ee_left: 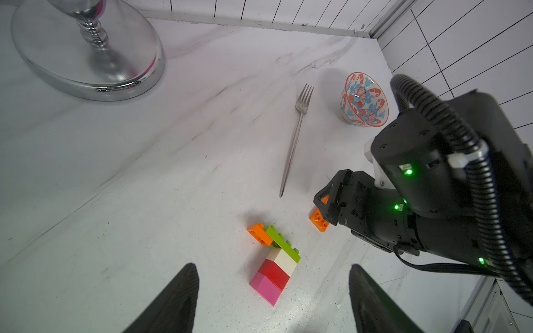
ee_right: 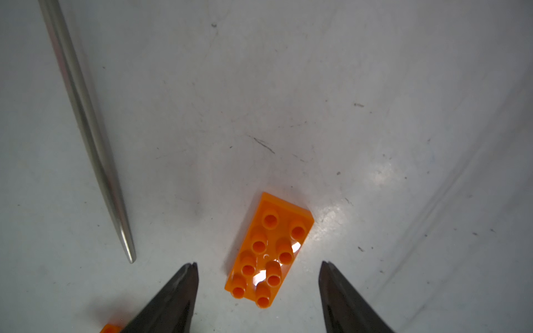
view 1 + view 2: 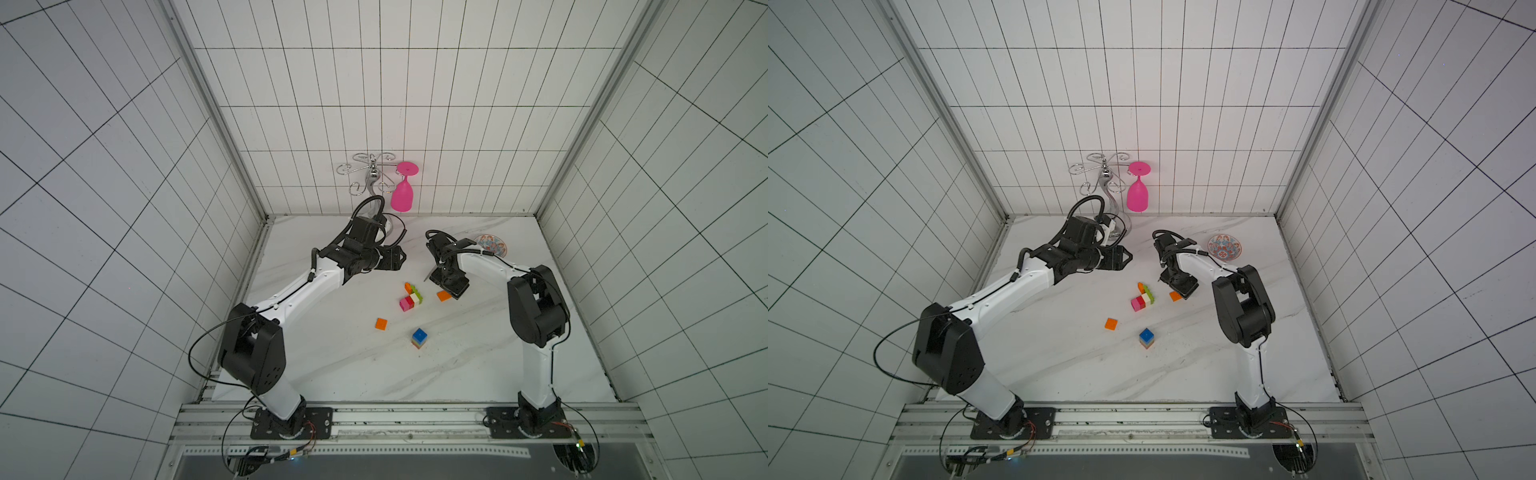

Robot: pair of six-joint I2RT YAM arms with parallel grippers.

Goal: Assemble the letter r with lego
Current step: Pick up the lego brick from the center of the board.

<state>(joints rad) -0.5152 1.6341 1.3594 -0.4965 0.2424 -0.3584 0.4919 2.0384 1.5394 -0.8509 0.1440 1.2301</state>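
In both top views the white marble-look surface [image 3: 332, 374] carries the lego near its middle. A joined cluster of pink, red and cream square bricks with a long lime green brick and an orange one [image 3: 411, 300] lies flat. A loose orange square brick [image 3: 381, 323] sits nearer and to its left. A short stack of bricks with a blue top [image 3: 419, 337] stands nearer still, apart from both. Just right of the cluster lies a long orange studded plate [image 3: 443, 296], with the right claw [image 3: 452, 290] low over its right end. The left claw [image 3: 400, 259] hangs farther back, left of the cluster and clear of it. A patterned ceramic bowl [image 3: 1224, 247] sits far right. A chrome wire rack [image 3: 370, 174] with a pink plastic goblet [image 3: 402, 195] hanging on it stands at the far wall.

The left wrist view shows the left claw's two dark fingers [image 1: 176, 299] spread wide with nothing between them, above the cluster. A slim steel fork [image 1: 294, 138] lies beyond the cluster, beside the bowl.

The right wrist view shows the plate studs up, flat on the surface, one end between the right claw's fingertips [image 2: 184, 288]. The fingers are spread, with bare surface showing on each side of the plate, so nothing is pinched. The fork's handle tip lies near, apart from the plate.
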